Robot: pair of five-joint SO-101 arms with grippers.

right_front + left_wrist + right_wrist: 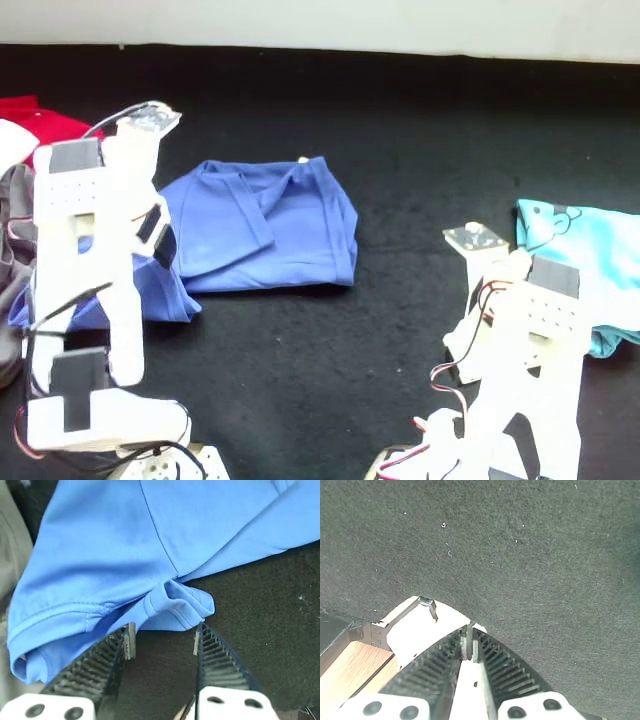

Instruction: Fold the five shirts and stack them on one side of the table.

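Observation:
A blue shirt (260, 225) lies partly folded on the black table at centre left. My left gripper (164, 640) is open right above the shirt's near sleeve edge (182, 605), with nothing between its fingers. In the high view the left arm (95, 260) stands over the shirt's left part. My right gripper (469, 647) is shut and empty above bare black cloth near the table's front edge. The right arm (525, 340) stands at the front right. A light turquoise shirt (590, 255) lies at the right edge, behind the right arm.
A red shirt (45, 125) and a grey garment (12, 230) lie at the far left. A white base plate (415, 625) and a strip of wood (350, 667) lie just under the right gripper. Open black table (420, 130) stretches between the shirts.

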